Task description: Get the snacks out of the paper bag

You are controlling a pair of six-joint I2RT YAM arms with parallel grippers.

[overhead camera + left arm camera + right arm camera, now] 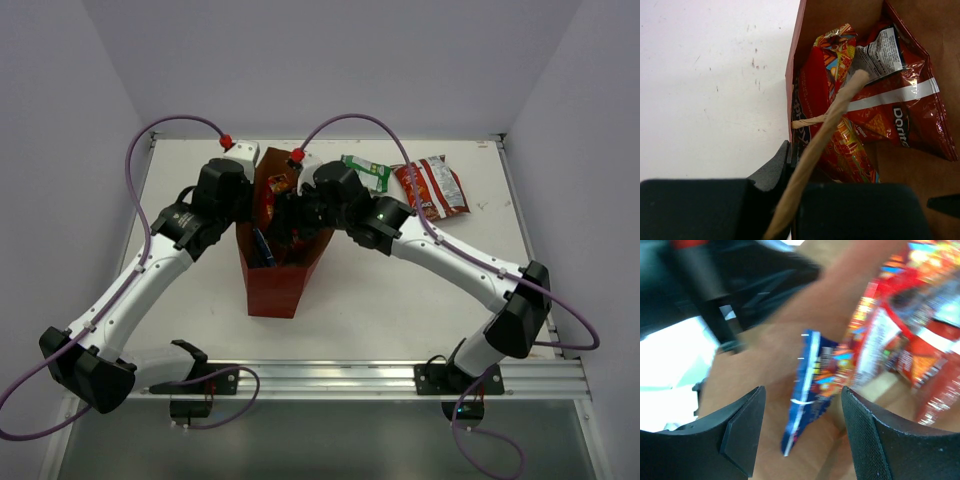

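Blue packet (807, 390) ahead of parted right fingers (740, 430), in paper bag (770, 355)

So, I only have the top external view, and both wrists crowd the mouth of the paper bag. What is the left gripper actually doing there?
Observer: The left gripper is shut on the side wall of the paper bag, right at the rim.
Operator: And the right one, has it got anything?
Observer: No. The right gripper is open and facing into the bag. A blue packet stands on edge between its fingers, ungripped. That view is blurred.
Operator: What else is in there?
Observer: The left wrist view shows a red Doritos bag leaning against the tan inside, with a second red packet next to it.
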